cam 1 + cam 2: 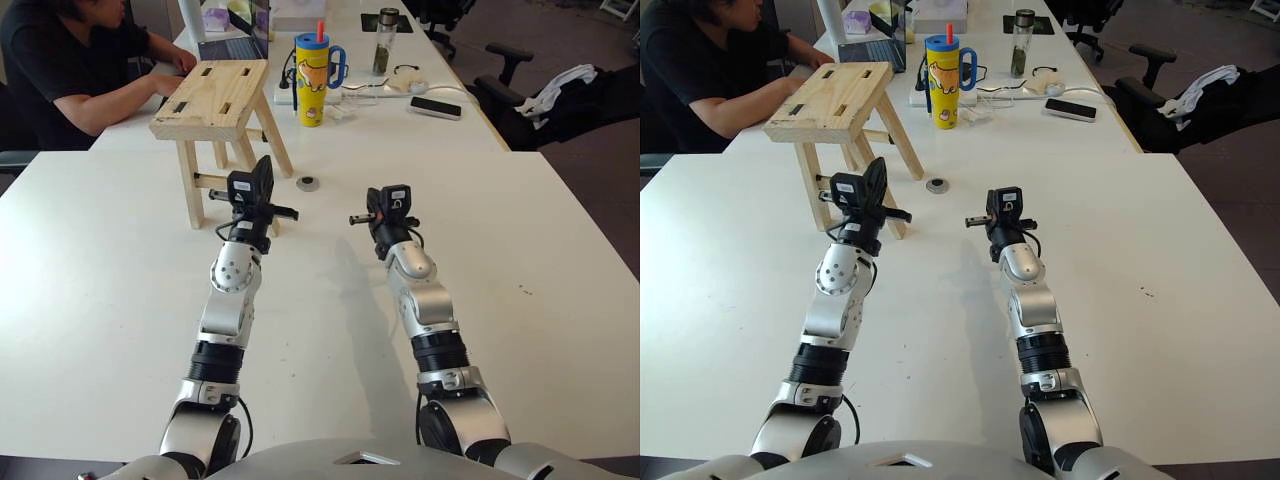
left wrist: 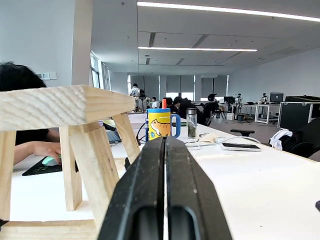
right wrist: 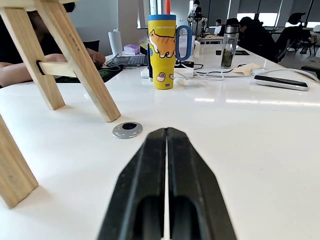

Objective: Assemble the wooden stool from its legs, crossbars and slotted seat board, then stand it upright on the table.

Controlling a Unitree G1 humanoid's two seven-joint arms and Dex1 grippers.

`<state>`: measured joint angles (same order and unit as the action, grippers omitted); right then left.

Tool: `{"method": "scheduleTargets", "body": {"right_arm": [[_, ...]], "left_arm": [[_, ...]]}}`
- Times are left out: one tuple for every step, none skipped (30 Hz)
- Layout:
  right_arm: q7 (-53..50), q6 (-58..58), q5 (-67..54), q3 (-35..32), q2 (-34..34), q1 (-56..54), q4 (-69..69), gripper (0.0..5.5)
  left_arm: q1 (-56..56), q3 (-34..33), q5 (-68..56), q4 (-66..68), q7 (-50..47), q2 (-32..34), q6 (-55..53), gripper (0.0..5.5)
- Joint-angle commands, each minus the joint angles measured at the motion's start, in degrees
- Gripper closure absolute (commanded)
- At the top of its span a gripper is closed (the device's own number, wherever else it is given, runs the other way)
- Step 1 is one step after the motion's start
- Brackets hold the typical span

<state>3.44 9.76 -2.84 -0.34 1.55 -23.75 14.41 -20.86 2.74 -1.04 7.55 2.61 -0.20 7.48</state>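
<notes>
While both tools are pressed shut and empty, the wooden stool (image 1: 215, 95) already stands upright on the bench (image 1: 520, 230), legs down and slotted seat on top. It lies just ahead and left of the left tool (image 1: 263, 172), close beside a leg. The right tool (image 1: 392, 200) sits farther off, so the left arm is nearer.

Eye views look forward and down over the counter (image 1: 100, 300); wrist views sit low near it, facing the stool (image 1: 215, 95) all four share.
</notes>
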Motion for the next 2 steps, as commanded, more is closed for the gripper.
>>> {"method": "scheduleTargets", "body": {"right_arm": [[0.92, -0.95, -1.07, -0.27, 0.45, -2.27, 2.08, 5.5], [1.14, -1.18, -1.16, -0.17, 0.56, -2.5, 2.43, 5.5]], "left_arm": [[-2.68, 0.44, 1.11, 2.94, 0.1, -0.03, -0.72, 5.46], [-3.05, 0.07, 0.89, 3.41, -0.22, -0.21, -1.15, 5.46]]}}
